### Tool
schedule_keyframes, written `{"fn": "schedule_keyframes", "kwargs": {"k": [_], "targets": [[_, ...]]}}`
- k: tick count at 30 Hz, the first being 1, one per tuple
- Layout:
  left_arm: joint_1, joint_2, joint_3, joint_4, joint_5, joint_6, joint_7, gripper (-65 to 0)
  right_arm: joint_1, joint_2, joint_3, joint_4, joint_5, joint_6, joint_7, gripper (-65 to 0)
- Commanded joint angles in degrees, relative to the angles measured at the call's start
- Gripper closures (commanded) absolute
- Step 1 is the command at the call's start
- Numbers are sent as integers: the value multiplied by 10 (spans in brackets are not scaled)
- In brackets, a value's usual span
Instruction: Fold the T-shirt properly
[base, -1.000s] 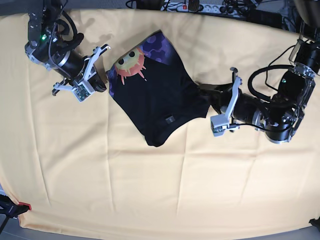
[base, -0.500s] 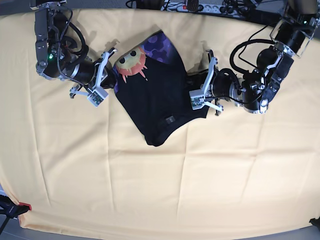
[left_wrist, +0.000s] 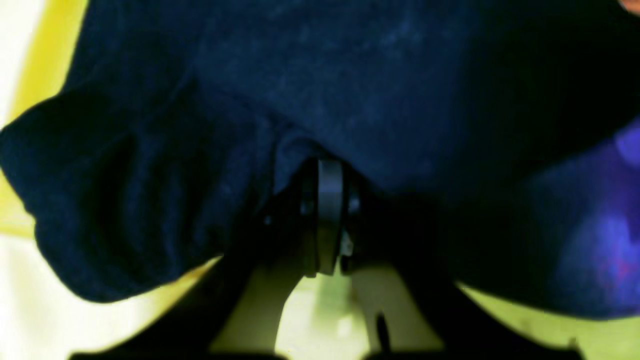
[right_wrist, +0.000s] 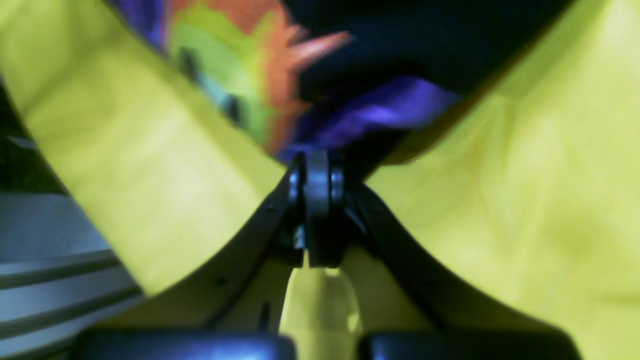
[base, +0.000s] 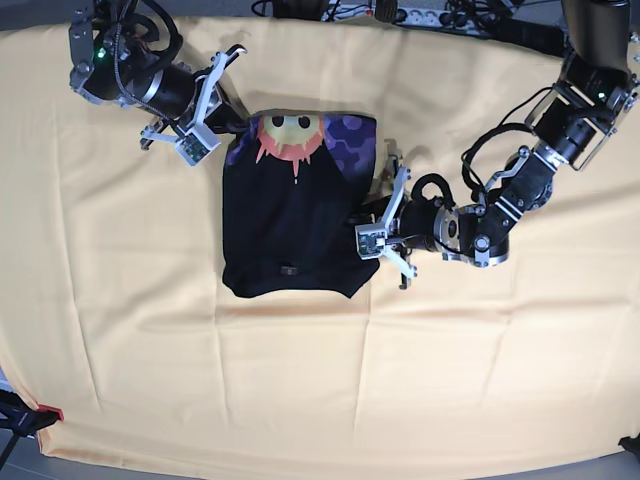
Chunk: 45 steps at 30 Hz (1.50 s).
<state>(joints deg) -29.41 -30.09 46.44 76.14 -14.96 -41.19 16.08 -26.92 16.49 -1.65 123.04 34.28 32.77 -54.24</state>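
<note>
Yellow tablecloth (base: 300, 380) lies bare in the near half. Beyond it, mid-table, the T-shirt (base: 290, 230) rests as a compact black rectangle, sun-face print along its far edge. Left gripper (base: 383, 235) is clenched on the shirt's right edge; right gripper (base: 208, 125) is clenched on the far-left corner by the print. Risk: uneven pulling between the two grips could skew the fold or drag the cloth beneath into wrinkles.

T-shirt (base: 290, 225) | black, folded | sun-face print up | flat on cloth
</note>
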Motion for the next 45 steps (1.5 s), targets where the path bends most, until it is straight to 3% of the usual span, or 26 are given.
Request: {"fn": "schedule_keyframes", "kwargs": {"k": [1, 4, 9, 11, 14, 18, 22, 24, 27, 30, 35, 42, 45], "targets": [[-14, 0, 0, 0, 24, 12, 28, 0, -10, -7, 2, 21, -5, 2, 15, 0], [-38, -5, -1, 14, -3, 12, 72, 0, -24, -24, 2, 46, -64, -12, 17, 0], [-80, -30, -1, 80, -131, 12, 273, 0, -23, -23, 2, 101, -144, -63, 27, 0], [-96, -53, -1, 127, -188, 12, 337, 0, -23, -23, 2, 113, -129, -58, 51, 0], [-119, -89, -2, 202, -266, 22, 386, 0, -18, -24, 1, 111, -94, -20, 87, 0], [-107, -98, -28, 237, -351, 12, 393, 0, 3, -25, 1, 93, -56, 22, 87, 0], [-56, -61, -35, 226, -367, 12, 378, 0, 10, -26, 1, 47, -55, 27, 100, 0], [-29, -35, -35, 207, -328, 12, 347, 0, 24, -31, 1, 24, -56, 35, 99, 0], [3, -2, -35, 163, -210, 12, 266, 0, 40, -35, 1, -14, -58, 48, 99, 0], [22, 14, -35, 103, -119, 12, 218, 0, 40, -35, 1, -58, -73, 54, 96, 0], [24, 3, -35, 36, -94, 12, 216, 0, 32, -30, 2, -84, -106, 43, 64, 0], [12, -27, -46, 84, -130, 12, 242, 0, 38, -30, 2, -78, -87, 43, 69, 0], [3, -38, -82, 147, -203, 31, 297, 0, 49, -30, 2, -45, -54, 42, 62, 0]]}}
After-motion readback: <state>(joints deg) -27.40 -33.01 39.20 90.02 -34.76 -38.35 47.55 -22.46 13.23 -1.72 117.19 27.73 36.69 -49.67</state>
